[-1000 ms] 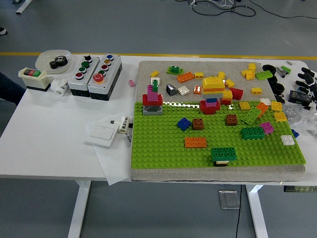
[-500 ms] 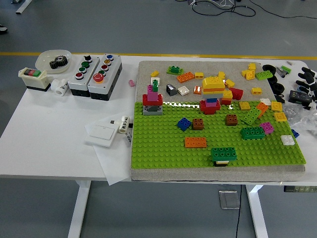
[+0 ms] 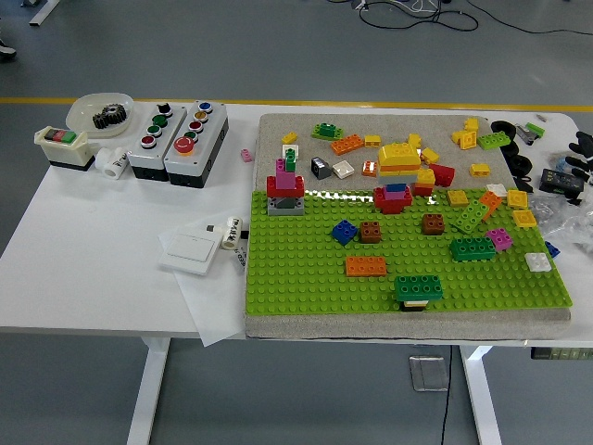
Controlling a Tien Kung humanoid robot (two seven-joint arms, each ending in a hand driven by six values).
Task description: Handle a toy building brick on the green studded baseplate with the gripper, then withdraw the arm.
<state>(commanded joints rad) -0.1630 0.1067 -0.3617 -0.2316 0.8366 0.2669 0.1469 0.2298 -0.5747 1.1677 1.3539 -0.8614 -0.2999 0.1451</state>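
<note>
Green studded baseplate (image 3: 306, 278), glossy blocky bricks (image 3: 366, 266) scattered.

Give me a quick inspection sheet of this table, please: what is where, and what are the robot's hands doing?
Surface: white table, bare at near left.
Job's things: green baseplate on a grey mat; orange brick, blue brick, dark green brick on it.
Clutter: two button boxes, bowl with gear, loose bricks on the mat.
Grippers: black fingers at right edge, pose unclear; left hand not seen.
Cables: on the floor, far side.
Surroundings: grey floor, yellow line.
</note>
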